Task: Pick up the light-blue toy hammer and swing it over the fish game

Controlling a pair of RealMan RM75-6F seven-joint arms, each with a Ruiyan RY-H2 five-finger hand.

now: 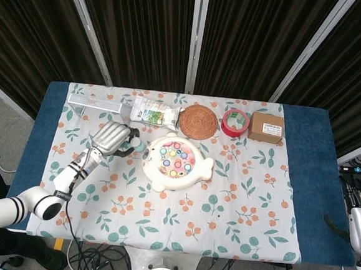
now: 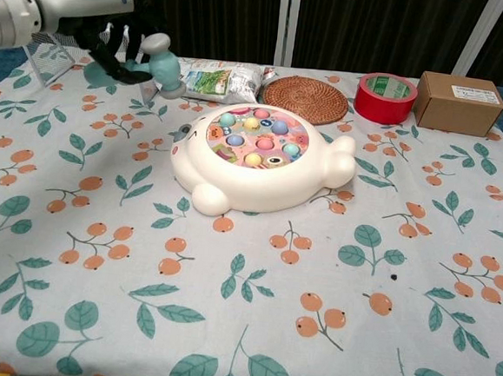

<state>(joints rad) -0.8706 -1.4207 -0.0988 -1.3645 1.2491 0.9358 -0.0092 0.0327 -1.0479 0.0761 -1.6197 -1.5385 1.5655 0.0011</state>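
My left hand (image 1: 112,137) (image 2: 111,48) grips the light-blue toy hammer (image 2: 157,61), holding it in the air to the left of the fish game. The hammer's head (image 1: 132,144) pokes out past my fingers, with a grey cap on top in the chest view. The white fish game (image 1: 177,162) (image 2: 254,156) sits mid-table with several coloured pegs in its round pink top. The hammer is clear of the game. My right hand is out of sight in the chest view but shows at the far right edge of the head view.
Along the back edge stand a wire rack (image 1: 94,103) (image 2: 79,52), a snack packet (image 1: 154,115) (image 2: 218,80), a woven coaster (image 1: 198,121) (image 2: 305,97), a red tape roll (image 1: 234,122) (image 2: 385,97) and a brown box (image 1: 266,127) (image 2: 459,101).
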